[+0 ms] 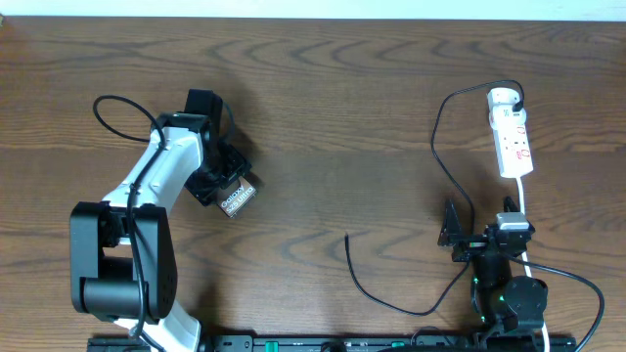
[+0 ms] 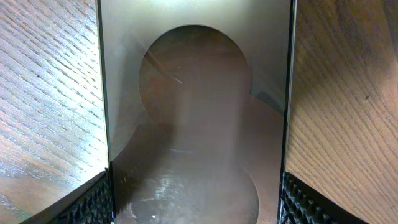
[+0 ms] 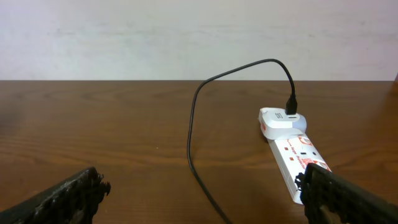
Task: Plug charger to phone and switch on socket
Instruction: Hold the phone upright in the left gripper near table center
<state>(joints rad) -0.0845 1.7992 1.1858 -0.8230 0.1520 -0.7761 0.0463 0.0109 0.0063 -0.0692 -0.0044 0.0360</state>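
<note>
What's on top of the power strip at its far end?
A white adapter sits plugged into the far end of the power strip, the black charger cable entering it. The outlet beneath it is covered.

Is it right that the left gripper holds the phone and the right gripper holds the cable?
Not quite. The left gripper does hold the phone, but the right gripper is open and empty; the cable lies loose. The right wrist view shows it.
</note>
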